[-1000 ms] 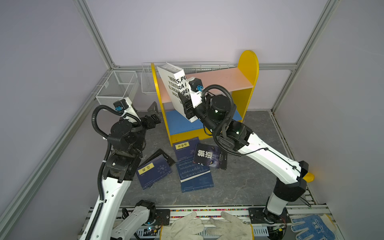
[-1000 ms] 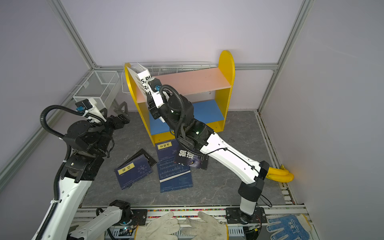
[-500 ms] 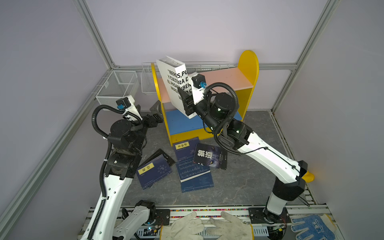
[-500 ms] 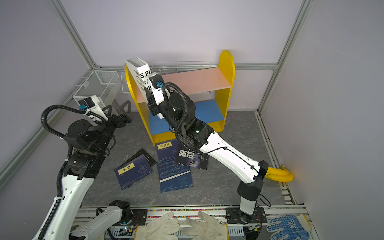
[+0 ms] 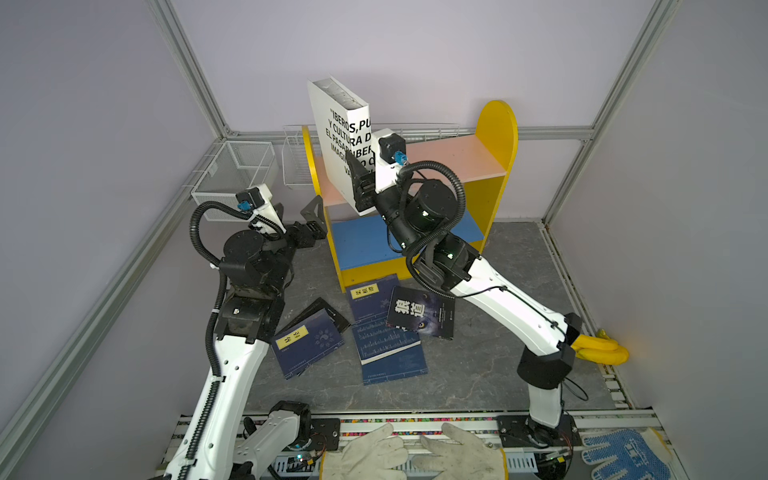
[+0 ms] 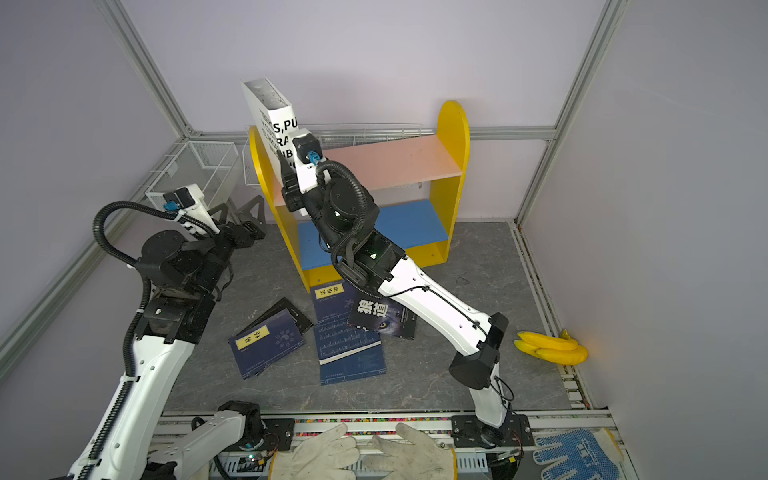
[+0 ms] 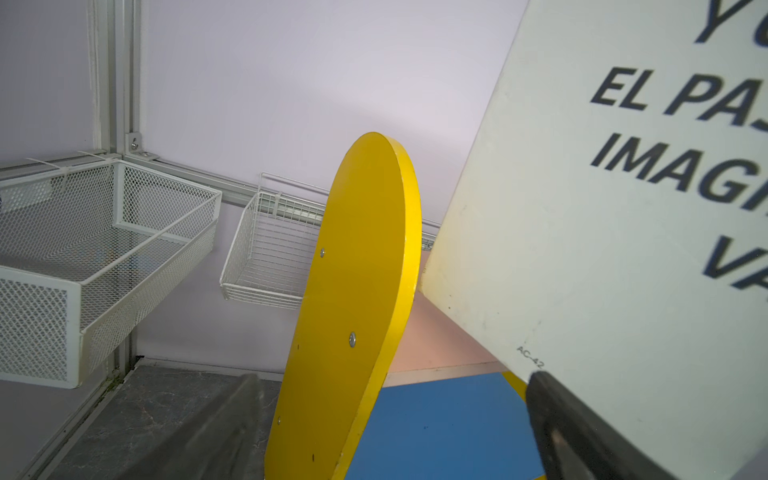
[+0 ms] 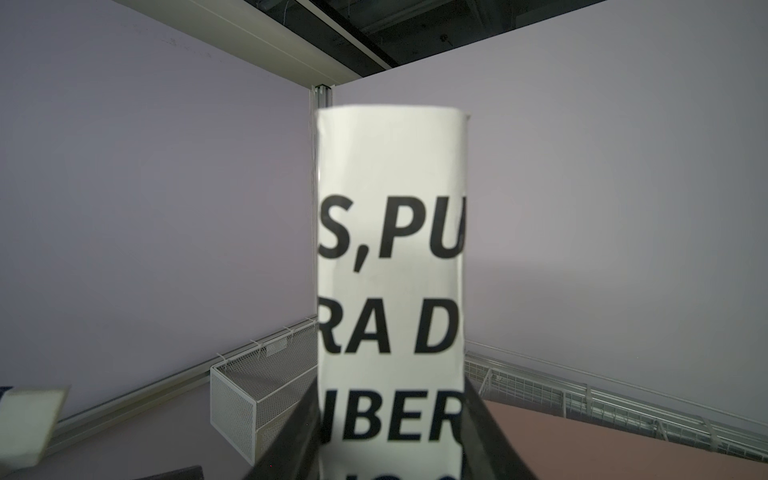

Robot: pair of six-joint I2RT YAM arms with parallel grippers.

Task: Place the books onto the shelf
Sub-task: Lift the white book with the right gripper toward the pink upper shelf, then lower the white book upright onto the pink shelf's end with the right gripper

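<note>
Grey floor (image 5: 478,374), right arm (image 5: 498,305), book (image 5: 330,106) aloft

The white book (image 5: 338,124) shows only part of its lettering. In both top views the right arm (image 5: 428,203) covers the line ends and the lowest lines, and the left wrist view crops the cover at its frame. In the right wrist view the right claw (image 8: 388,419) is blurred; its fingers (image 8: 486,428) run out of frame, and where they pinch the book is unseen. The left claw (image 7: 390,436) appears in its own wrist view only as dark, blurred fingers (image 7: 216,432) cut by the frame. A black book (image 5: 309,312) lies mostly hidden under a navy book (image 5: 309,347), whose small print is unreadable. The right arm hides part of the shelf (image 5: 496,137) at its blue lower board (image 5: 361,245). The gloves (image 5: 370,453) are cropped.
</note>
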